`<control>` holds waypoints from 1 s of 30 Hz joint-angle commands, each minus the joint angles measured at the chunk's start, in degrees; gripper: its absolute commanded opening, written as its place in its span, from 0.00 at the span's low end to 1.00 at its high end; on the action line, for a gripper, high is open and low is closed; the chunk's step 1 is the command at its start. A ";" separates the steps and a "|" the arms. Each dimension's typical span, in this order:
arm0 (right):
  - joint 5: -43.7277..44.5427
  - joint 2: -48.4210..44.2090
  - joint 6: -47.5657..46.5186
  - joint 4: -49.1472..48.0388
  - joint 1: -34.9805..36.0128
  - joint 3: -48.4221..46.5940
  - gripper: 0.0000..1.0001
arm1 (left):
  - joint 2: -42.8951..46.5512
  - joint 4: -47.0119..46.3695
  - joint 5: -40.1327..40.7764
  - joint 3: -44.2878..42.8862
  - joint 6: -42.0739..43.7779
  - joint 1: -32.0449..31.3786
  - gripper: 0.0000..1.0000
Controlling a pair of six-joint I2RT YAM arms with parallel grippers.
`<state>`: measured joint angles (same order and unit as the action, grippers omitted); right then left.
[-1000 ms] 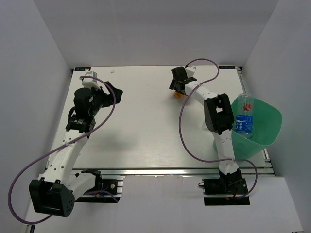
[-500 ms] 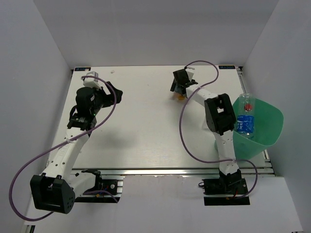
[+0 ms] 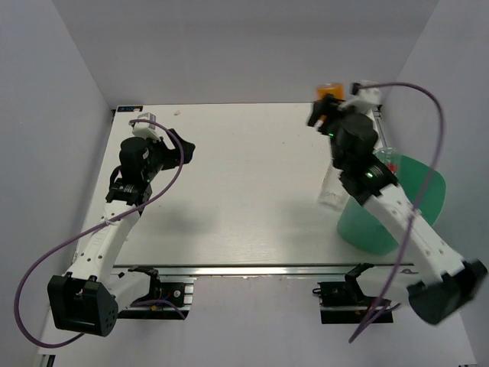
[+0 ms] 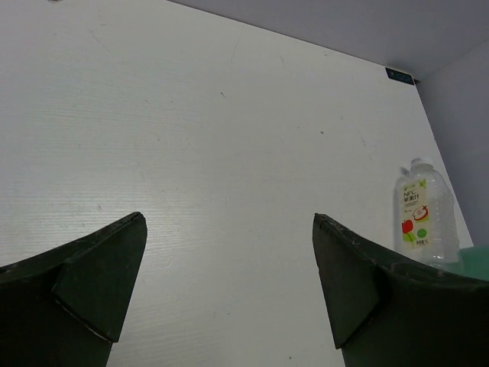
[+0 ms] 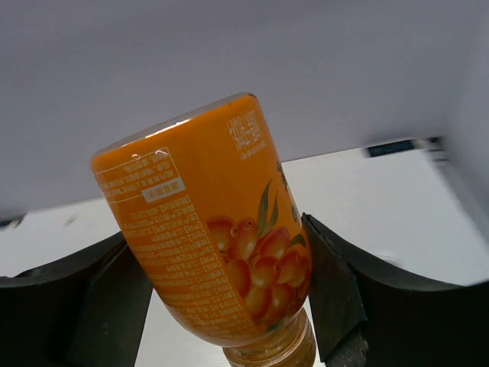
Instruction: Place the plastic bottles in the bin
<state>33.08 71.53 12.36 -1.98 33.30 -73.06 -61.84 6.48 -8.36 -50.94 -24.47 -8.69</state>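
My right gripper (image 5: 218,248) is clamped on the orange bottle (image 5: 206,229), one finger (image 5: 114,306) on each side of its body, just above the neck. In the wrist view the neck points down toward the camera and the base tilts up and away, against the grey wall (image 5: 229,53). From above, that gripper (image 3: 327,107) holds the orange bottle (image 3: 330,90) up off the table (image 3: 244,191), over its far right corner. My right forearm runs back across the bin (image 3: 432,187), which sits at the table's right edge, near and to the right of the bottle I hold. Inside the bin I can make out a bit of clear plastic and red beside my arm, too hidden to name further. A clear bottle (image 3: 333,187) lies on its side on the table, just left of the bin; my left wrist camera shows its green-white apple label (image 4: 415,222). My left gripper (image 4: 229,256) is spread wide with nothing between its fingers, hanging over bare table on the far left side (image 3: 183,149), well apart from every bottle.
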 commanded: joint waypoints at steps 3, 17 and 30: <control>17.17 -16.92 0.38 11.53 -9.64 10.82 0.30 | 0.14 0.46 -3.15 -1.36 -0.67 0.07 0.98; 44.53 -28.64 17.26 44.43 -18.27 6.08 0.89 | -0.64 1.52 -3.51 -1.45 -0.05 0.07 0.98; 10.78 -12.66 -7.87 26.06 -13.29 -6.73 0.89 | 0.32 3.27 -0.08 -1.53 0.56 0.08 0.98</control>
<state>54.17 53.28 10.13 28.58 16.14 -73.52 -62.92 9.08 -10.02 -51.11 -24.75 -8.69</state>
